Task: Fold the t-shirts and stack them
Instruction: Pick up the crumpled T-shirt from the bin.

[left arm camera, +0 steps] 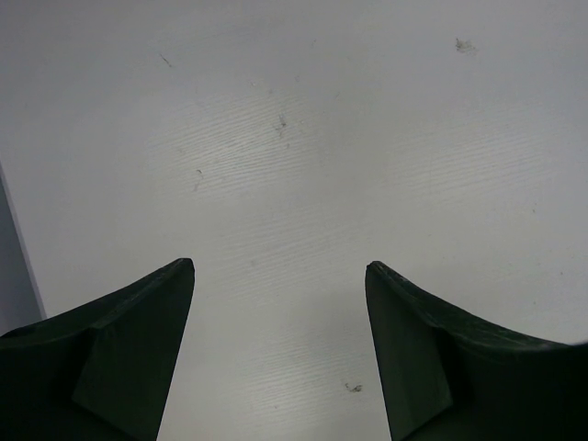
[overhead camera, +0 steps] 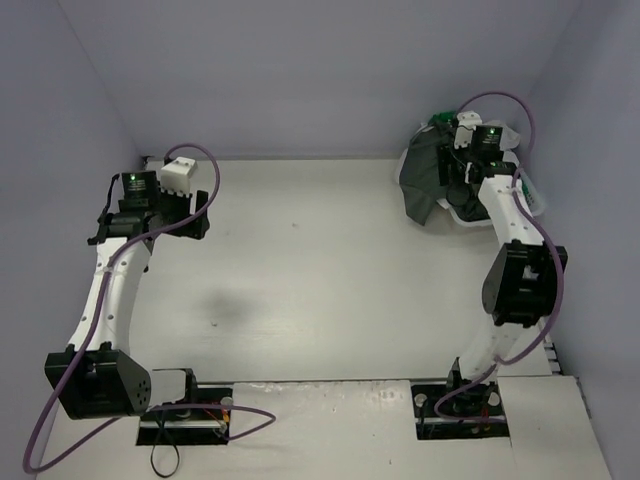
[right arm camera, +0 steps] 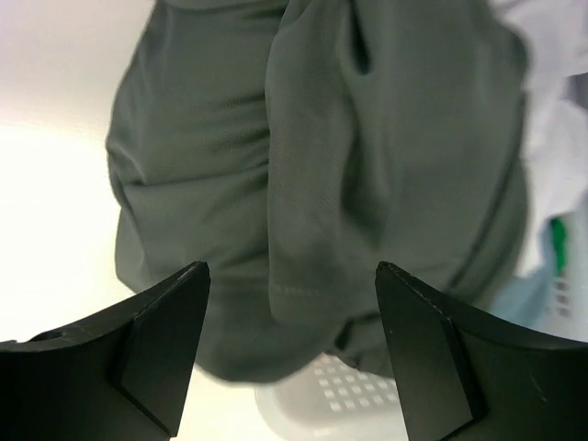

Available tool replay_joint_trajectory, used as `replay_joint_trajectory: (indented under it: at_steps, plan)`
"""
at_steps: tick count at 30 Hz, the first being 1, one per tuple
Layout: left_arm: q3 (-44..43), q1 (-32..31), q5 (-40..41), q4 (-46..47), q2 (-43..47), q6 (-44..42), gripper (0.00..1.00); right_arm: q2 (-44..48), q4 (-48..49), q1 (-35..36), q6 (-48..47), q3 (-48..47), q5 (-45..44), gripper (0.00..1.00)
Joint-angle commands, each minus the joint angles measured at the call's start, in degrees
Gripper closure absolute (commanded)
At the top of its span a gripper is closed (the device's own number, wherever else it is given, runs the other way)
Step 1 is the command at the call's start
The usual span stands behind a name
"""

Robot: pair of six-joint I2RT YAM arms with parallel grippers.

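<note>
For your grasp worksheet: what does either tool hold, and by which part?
Nothing: left tool and right tool stand open, the right facing the dark grey t-shirt.

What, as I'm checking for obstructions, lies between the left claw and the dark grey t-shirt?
Only bare table, per the top view, between the left claw and dark grey t-shirt.

Couldn't read anything in these, tbh; no lettering, brand, label or number was legible in any view; the dark grey t-shirt [right arm camera: 312, 165] draped over the basket [right arm camera: 340, 390] showed only plain cloth up close.
</note>
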State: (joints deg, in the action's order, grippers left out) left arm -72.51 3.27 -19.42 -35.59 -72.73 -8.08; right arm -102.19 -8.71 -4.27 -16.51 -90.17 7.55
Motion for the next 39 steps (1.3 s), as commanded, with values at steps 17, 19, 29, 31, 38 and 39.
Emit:
replay_joint_trajectory:
  at_steps: [17, 19, 29, 31, 38, 39]
  plan:
    - [2.90, -0.19, 0.44, 4.66, 2.24, 1.04, 0.31, -6.18, 2.91, 1.90, -0.27, -9.15, -1.66, 0.52]
    - [3.43, -0.19, 0.44, 4.83, 2.59, 1.13, 0.30, -5.91, 2.91, 1.99, -0.45, -9.06, -2.10, 0.61]
    - [4.66, -0.19, 0.17, 4.66, 4.97, 1.22, 0.30, -3.63, 2.38, 3.48, -1.06, -6.86, -3.68, 1.00]
    - [4.83, -0.19, 0.08, 4.48, 5.14, 1.22, 0.30, -1.26, 1.68, 4.10, -2.20, -6.60, -4.21, 1.00]
    - [5.27, -0.10, -0.62, 4.30, 5.67, 1.48, 0.30, 6.65, -9.02, 14.37, -5.28, -15.00, -3.25, 1.00]
    - [5.45, -0.10, -0.62, 4.30, 5.76, 1.48, 0.30, 8.66, -10.00, 17.08, -5.63, -16.25, -3.16, 1.00]
